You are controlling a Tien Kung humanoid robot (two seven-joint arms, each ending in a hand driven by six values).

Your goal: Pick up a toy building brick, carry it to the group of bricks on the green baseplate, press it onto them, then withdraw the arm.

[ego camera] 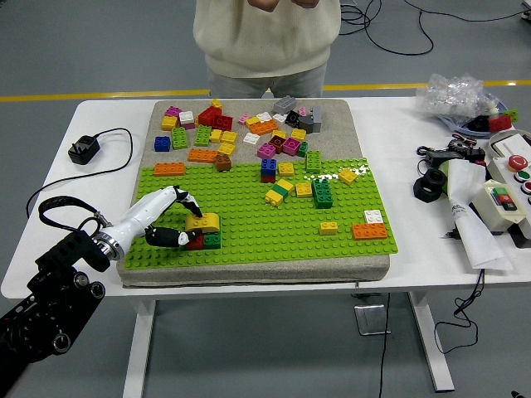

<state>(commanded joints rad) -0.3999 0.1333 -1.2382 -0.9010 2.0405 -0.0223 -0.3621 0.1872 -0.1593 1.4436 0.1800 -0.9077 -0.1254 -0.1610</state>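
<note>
Left hand [170, 222] around studded yellow brick [204, 222]

green baseplate [249, 228] centre bare, loose bricks [241, 133] crowding far side

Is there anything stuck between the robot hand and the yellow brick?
No. The left robot hand is already at the yellow brick, which sits on the red and green bricks on the green baseplate.

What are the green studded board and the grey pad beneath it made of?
The green baseplate looks like hard moulded plastic: even rows of studs, with bright glints near its far edge. The grey pad under it seems a soft felt or foam mat, matte and speckled, with rounded corners; which of the two is unclear.
</note>
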